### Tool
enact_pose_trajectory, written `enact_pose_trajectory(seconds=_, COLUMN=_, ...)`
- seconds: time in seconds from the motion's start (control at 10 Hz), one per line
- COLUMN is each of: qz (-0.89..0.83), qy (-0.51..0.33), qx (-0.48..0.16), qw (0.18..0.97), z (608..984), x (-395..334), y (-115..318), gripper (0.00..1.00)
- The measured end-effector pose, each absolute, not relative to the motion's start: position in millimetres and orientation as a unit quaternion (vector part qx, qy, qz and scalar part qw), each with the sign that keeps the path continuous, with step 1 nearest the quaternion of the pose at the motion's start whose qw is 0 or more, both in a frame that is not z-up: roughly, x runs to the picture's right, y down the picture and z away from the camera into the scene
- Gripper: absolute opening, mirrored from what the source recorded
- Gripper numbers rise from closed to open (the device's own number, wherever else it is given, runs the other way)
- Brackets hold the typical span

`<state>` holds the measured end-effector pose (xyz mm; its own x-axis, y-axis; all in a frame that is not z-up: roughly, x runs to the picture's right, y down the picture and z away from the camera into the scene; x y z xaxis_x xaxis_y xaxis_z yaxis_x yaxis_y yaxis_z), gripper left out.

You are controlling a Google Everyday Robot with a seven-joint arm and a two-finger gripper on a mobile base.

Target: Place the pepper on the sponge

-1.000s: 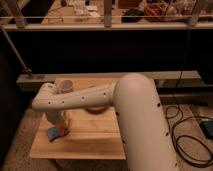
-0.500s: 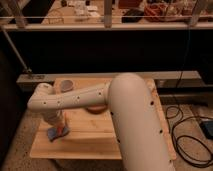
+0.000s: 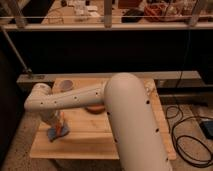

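The light-blue sponge [image 3: 57,133] lies near the left front of the wooden table [image 3: 90,137]. A slim orange-red pepper [image 3: 63,120] is over the sponge, held in my gripper [image 3: 53,122]. The gripper points down at the sponge, hanging from the cream arm [image 3: 75,99] that crosses the table from the right. The gripper's fingers hide the pepper's upper end. Whether the pepper touches the sponge cannot be made out.
A dark red round plate [image 3: 95,108] lies mid-table, half hidden under the arm. A pale round cup [image 3: 64,86] stands at the back left. A metal rail [image 3: 30,76] runs behind the table. Cables [image 3: 187,132] lie on the floor at the right.
The arm has shifted a little to the left and its elbow has risen. The gripper stays over the sponge with the pepper held in it.
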<state>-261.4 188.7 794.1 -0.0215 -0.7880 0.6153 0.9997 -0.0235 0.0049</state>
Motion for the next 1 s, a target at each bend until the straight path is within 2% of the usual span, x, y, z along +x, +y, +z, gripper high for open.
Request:
enact_pose_trajectory(seconds=0.1, qz=-0.68, qy=-0.227, qx=-0.23, qw=0.658, z=795.4, x=-263.0, y=187.6, gripper=0.1)
enact_pose_trajectory(seconds=0.3, qz=-0.683, qy=-0.228, qx=-0.23, qw=0.655, z=794.7, x=-266.8, y=189.4, gripper=0.21)
enact_pose_trajectory(seconds=0.4, qz=-0.683, qy=-0.228, qx=-0.231, qw=0.654, z=795.0, x=-266.4, y=189.2, gripper=0.23)
enact_pose_trajectory(seconds=1.0, qz=-0.692, qy=-0.229, qx=-0.231, qw=0.645, z=796.6, x=-269.7, y=190.8, gripper=0.23)
